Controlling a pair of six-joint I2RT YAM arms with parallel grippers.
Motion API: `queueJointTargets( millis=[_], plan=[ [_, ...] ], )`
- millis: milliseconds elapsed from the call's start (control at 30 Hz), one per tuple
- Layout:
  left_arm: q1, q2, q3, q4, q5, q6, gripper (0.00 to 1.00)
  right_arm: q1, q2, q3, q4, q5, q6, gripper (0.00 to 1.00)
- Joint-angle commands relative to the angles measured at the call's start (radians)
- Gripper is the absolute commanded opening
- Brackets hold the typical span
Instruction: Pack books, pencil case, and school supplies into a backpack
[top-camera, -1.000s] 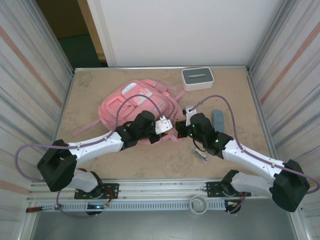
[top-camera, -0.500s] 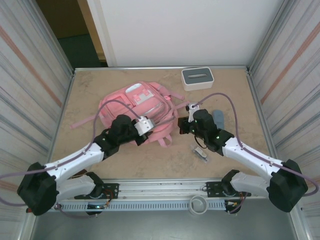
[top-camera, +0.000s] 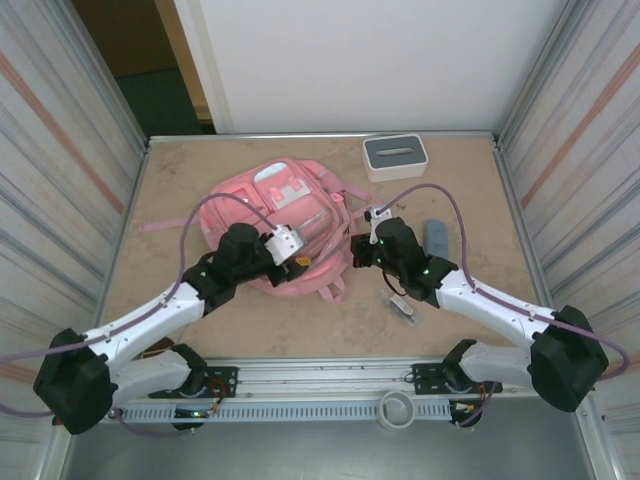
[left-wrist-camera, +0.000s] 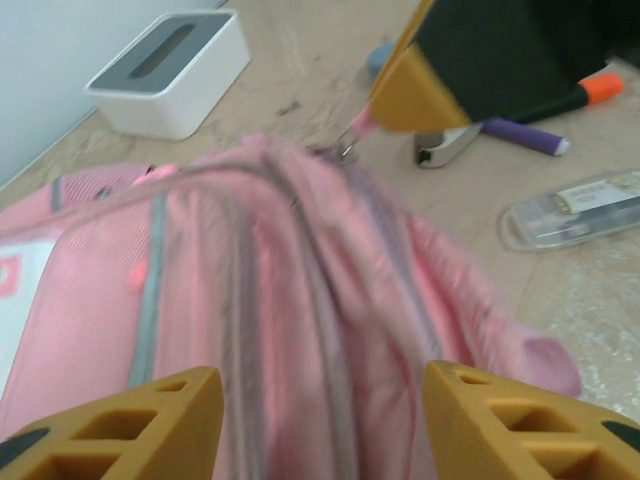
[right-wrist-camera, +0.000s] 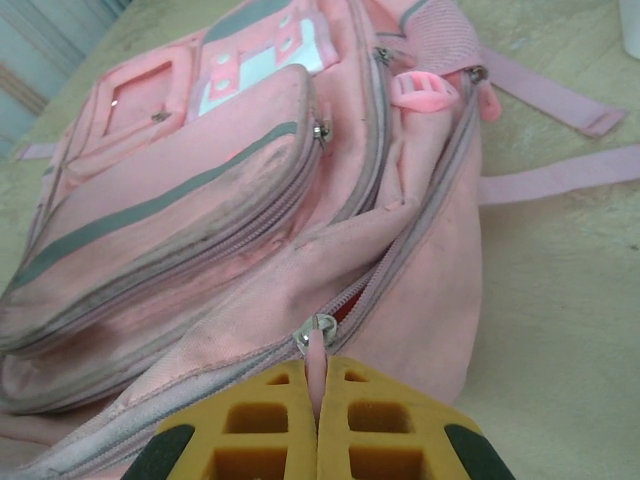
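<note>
The worktop (top-camera: 180, 310) carries the pink backpack (top-camera: 300, 205), which lies front pockets up, left of centre. A white box (top-camera: 395, 156) stands beyond it by the far wall. The left hand (left-wrist-camera: 320, 400) hovers over the backpack's near edge, fingers spread wide above the fabric. The right hand (right-wrist-camera: 318, 400) is closed at the backpack's right side. A clear packet (left-wrist-camera: 575, 205), marker (left-wrist-camera: 590, 90) and purple pen (left-wrist-camera: 525, 135) lie on the worktop beside the backpack. The pink zip pull (right-wrist-camera: 316, 350) is pinched in the right hand.

Beige speckled table (top-camera: 200, 330), pink backpack (top-camera: 285, 205) lying left of centre with straps spread, white box (top-camera: 395, 157) at far edge, blue-grey pouch (top-camera: 437, 236) right, clear packet (top-camera: 408, 308) nearer front, purple pen (left-wrist-camera: 525, 136) and orange-tipped marker (left-wrist-camera: 585, 92) close by.
</note>
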Motion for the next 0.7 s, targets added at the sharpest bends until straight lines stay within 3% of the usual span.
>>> queueJointTargets(
  millis=[0,267,400,533,667],
  plan=[
    [-0.049,0.068,0.076,-0.022,-0.021,0.016,0.58,0.020,-0.044,0.049,0.055,-0.002,0.037,0.00],
    [-0.098,0.283,0.210,-0.057,-0.083,0.030,0.55,0.057,-0.079,0.052,0.063,-0.004,0.039,0.00],
    [-0.098,0.303,0.216,-0.059,-0.110,0.031,0.30,0.057,-0.090,0.023,0.049,0.042,0.021,0.00],
    [-0.091,0.224,0.158,-0.017,-0.054,0.035,0.01,0.011,-0.079,-0.020,0.021,0.100,-0.013,0.00],
    [-0.025,0.078,0.049,0.075,0.111,-0.009,0.00,-0.082,-0.055,-0.047,0.024,0.115,-0.018,0.00]
  ],
)
